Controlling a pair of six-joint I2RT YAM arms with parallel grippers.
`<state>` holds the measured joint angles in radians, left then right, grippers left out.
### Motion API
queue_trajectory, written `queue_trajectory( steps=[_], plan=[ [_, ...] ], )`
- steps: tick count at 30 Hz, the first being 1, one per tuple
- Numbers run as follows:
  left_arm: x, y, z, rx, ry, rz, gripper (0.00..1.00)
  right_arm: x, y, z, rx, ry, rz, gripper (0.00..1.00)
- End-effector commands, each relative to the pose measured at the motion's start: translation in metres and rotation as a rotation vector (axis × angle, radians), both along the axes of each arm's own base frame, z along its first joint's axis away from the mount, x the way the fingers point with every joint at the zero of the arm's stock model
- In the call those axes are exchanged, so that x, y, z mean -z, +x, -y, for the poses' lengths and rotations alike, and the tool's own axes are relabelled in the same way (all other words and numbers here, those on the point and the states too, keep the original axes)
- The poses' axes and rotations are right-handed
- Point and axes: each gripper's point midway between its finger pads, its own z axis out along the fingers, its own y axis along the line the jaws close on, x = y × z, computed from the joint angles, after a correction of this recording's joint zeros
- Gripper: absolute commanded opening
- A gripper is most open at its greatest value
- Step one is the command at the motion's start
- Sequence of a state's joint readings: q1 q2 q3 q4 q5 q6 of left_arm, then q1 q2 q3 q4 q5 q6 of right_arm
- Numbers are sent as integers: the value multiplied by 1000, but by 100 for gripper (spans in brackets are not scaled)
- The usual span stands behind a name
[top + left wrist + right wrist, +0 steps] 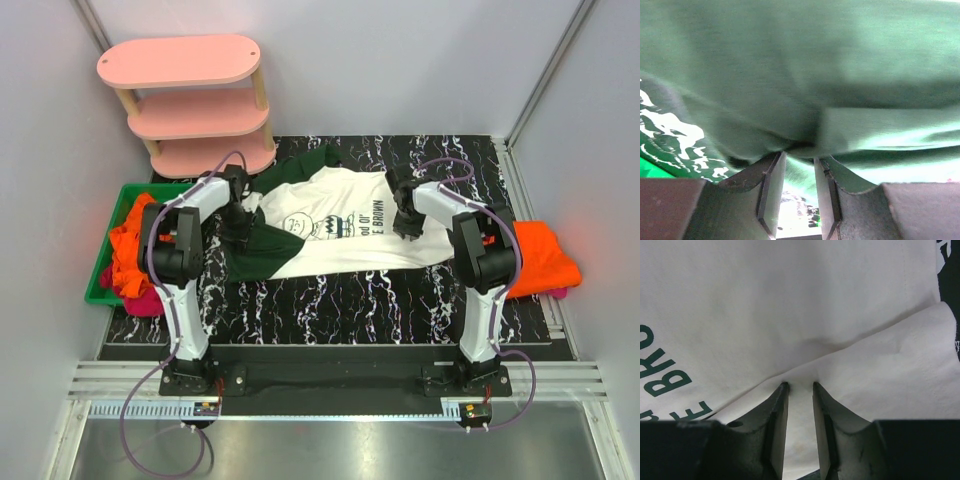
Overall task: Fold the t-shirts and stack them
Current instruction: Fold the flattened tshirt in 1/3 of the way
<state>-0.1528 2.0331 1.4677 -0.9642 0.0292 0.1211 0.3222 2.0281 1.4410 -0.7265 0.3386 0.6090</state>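
Top external view: the white t-shirt (350,225), with dark green sleeves and a black cartoon face above its lettering, lies spread across the middle of the black marbled surface (330,300). Its collar end is toward the left arm (178,250) and its hem end toward the right arm (485,255). Both arms rise from their bases at the near edge, bend at the elbow and reach inward over the shirt. The wrists tilt down, so each end effector meets the cloth.

The left end effector (238,218) sits on the green sleeve area at the shirt's left side. In the left wrist view, the left end effector (799,159) is part open at a gathered fold of green cloth, with a gap between the fingertips (771,186).

The right end effector (407,218) sits on the white body of the shirt near its right end. In the right wrist view, the right end effector (799,386) is likewise part open at a ridge of white cloth, with green lettering visible to the left.

An orange t-shirt (545,255) lies folded at the right edge of the surface, behind the right arm. A green bin (140,190) at the left holds crumpled orange cloth (128,245) with magenta cloth (140,300) below it. A pink shelf (180,62) stands in the far left corner.
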Motion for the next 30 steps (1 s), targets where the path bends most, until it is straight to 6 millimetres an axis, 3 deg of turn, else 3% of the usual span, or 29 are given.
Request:
queue_trajectory(
  steps=[1,6,10,15,23,30],
  plan=[
    [-23,16,-4,-15,-30,100,38,-12,0,0,-34,-6,37,34],
    [-86,26,23,-10,-194,260,44,-66,17,-28,-131,4,193,41],
    [-112,34,29,-18,-237,360,47,-95,16,-69,-248,41,268,50],
    [-93,35,24,-32,-202,323,46,-106,10,-88,-270,79,293,51],
    [-44,40,15,-48,-141,282,46,-107,-9,-80,-271,71,288,50],
    [-35,49,16,-52,-140,269,44,-108,-15,-73,-266,58,291,50]
  ],
)
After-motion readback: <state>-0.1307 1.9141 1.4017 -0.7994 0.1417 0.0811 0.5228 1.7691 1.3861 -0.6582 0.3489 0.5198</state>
